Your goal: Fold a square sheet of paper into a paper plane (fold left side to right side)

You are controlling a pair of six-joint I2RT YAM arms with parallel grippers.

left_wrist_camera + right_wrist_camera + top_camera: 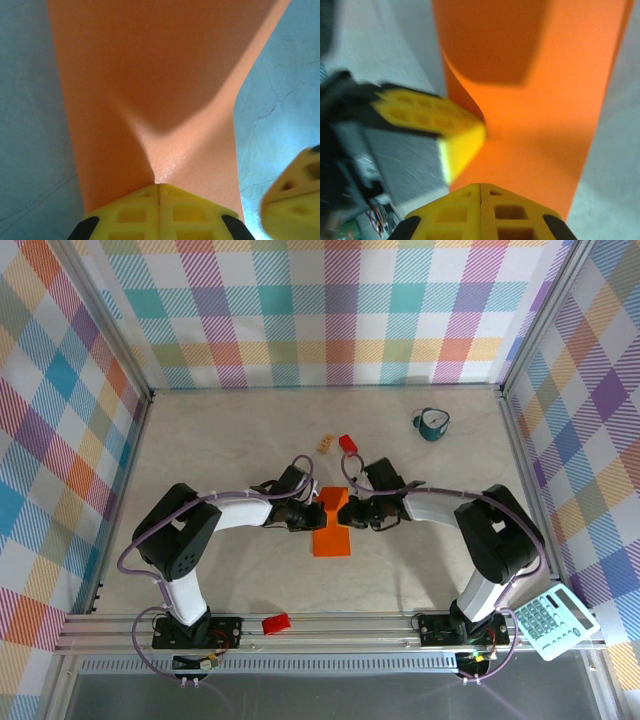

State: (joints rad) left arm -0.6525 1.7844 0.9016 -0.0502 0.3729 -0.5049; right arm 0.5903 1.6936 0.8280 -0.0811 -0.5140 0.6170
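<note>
The square sheet of paper (333, 532) is bright orange and lies at the table's middle as a narrow folded strip, its far part raised between the two grippers. From the left comes my left gripper (318, 513), its yellow fingertips (145, 200) shut together. The paper (165, 75) puckers into a ridge right at their seam, so they pinch it. My right gripper (352, 508) meets the strip from the right. It is shut (480, 186), its tips at the paper's (545, 110) raised part. In the right wrist view the left gripper's finger (462, 142) touches the paper where the edge curls up.
A small red block (348, 443) and a small tan block (325, 444) lie just beyond the paper. A teal cup (432, 424) stands at the back right. Another red block (276, 623) sits on the front rail, and a calculator (553, 621) at the front right.
</note>
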